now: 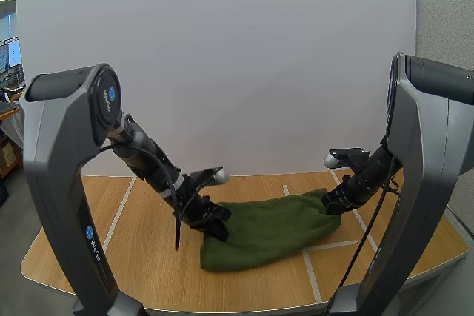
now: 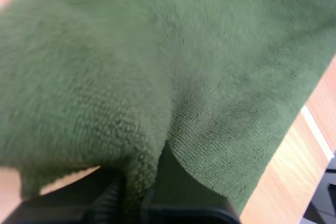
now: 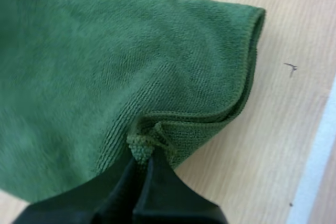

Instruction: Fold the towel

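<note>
Towel [image 1: 270,229], dark green, lies slumped on the wooden counter [image 1: 141,271] between the two arms, its long run going from near left to far right. Nearest, the left claw [image 1: 215,227] sits at the towel's left end. The left wrist view shows it clenched on cloth: a fold of terry is nipped between the dark fingers [image 2: 184,192] and the rest drapes up over them, with bare wood and a white tape line [image 2: 317,129] beside the towel's edge. Farther back, the right claw [image 1: 331,203] is at the towel's far right corner. The right wrist view shows its tips pinching a small bunch of the stitched edge, where two layers seem to curl together, so the towel may be doubled once, though I cannot be sure. I judge the step in hand to be the grasp before a fold: both ends are held and most of the cloth rests on the counter. The next move calls for both claws to rise together with the edge taut and carry it over onto the opposite edge, corners matched. The high view gives the layout of arms and towel but hides the pinches; the wrist views give the pinches and the weave, not the towel's whole outline.
</note>
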Robot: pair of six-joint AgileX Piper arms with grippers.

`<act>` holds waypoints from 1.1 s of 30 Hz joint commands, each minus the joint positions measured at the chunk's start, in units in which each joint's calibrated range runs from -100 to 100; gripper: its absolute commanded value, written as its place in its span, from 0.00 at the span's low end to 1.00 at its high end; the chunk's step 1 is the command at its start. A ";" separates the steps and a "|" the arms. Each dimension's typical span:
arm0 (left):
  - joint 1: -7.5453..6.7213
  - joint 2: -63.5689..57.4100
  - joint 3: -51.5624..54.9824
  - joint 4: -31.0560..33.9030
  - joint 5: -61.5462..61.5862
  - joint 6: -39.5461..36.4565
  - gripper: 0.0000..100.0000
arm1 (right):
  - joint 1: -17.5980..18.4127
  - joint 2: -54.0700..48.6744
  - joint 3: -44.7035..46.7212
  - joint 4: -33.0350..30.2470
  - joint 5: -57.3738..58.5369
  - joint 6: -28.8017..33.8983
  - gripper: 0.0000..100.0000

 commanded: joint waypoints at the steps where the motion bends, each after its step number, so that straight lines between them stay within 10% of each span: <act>1: 2.34 -2.65 -5.96 3.97 2.46 -2.16 0.00 | -0.31 -0.84 0.27 0.30 7.30 -0.17 0.00; 11: 6.60 -2.65 -11.75 5.69 8.62 -1.88 0.00 | -0.31 -0.84 0.27 4.86 18.45 -0.17 0.00; 28: 6.80 -2.53 -12.56 7.37 14.37 -0.56 0.00 | 1.22 -0.84 0.27 5.01 19.55 1.29 0.00; 33: 6.80 -2.53 -12.56 7.37 17.83 -0.72 0.40 | 1.22 -0.84 0.27 5.01 19.55 1.29 0.16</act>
